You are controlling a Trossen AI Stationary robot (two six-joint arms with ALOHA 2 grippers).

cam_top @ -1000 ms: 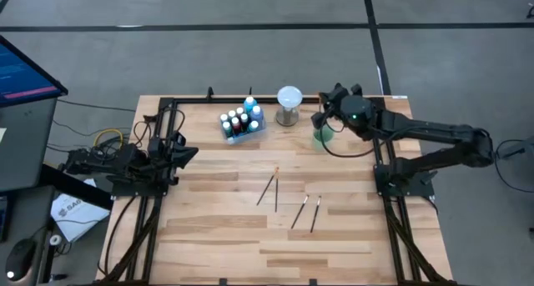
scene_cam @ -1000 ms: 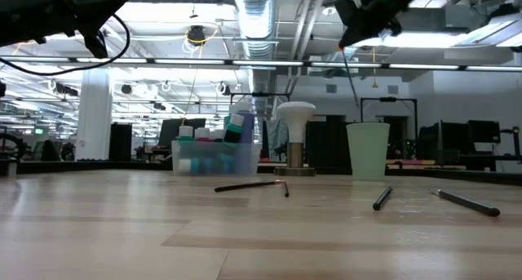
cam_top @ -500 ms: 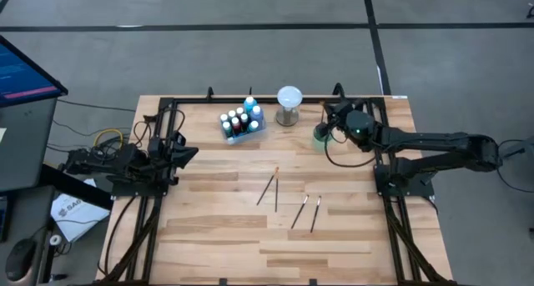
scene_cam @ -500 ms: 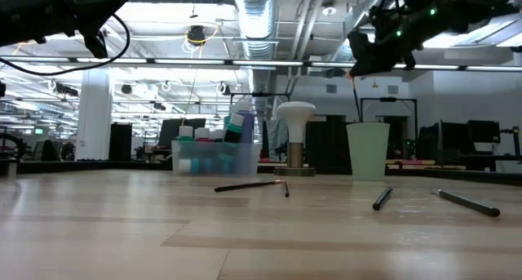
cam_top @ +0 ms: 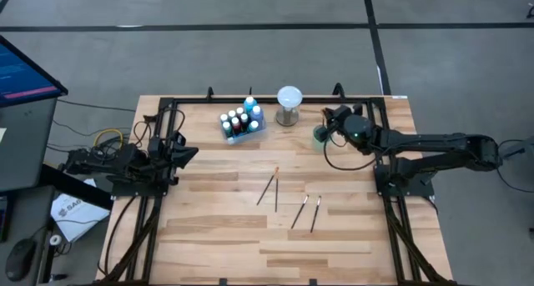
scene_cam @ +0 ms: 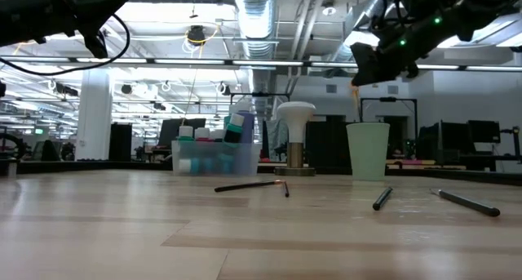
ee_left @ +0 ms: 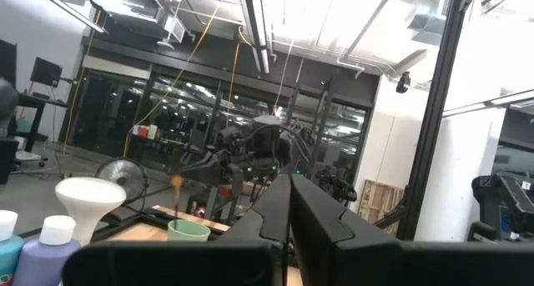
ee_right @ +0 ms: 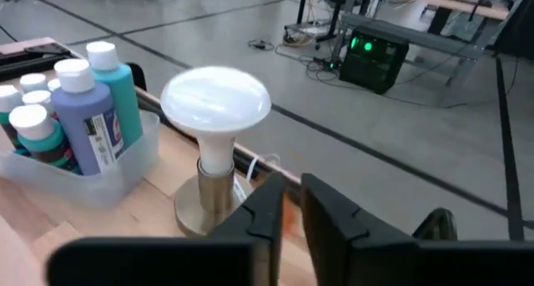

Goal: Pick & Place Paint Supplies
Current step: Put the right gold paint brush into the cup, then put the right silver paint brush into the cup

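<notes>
The right hand (cam_top: 328, 122) hangs over the pale green cup (cam_top: 319, 135) near the worktop's far right corner, its fingers slightly apart and opening, letting go of a thin brush (scene_cam: 356, 94) that stands in the cup; only an orange tip shows below the hand in the low view. The left hand (cam_top: 190, 153) waits near the left edge, its fingers pressed together and empty.

Beside the cup stands the white globe lamp (cam_top: 289, 99), and further along the far edge sits the clear bin (cam_top: 237, 132) of paint bottles (cam_top: 242, 117). Four more brushes (cam_top: 294, 203) lie loose mid-worktop, well apart from the cup.

The brushes are likely light, stiff and thin, apt to roll or pivot between the fingers; a pinch near mid-handle should balance them. The bottles look like smooth plastic, light but slippery, best taken around the body below the cap.
</notes>
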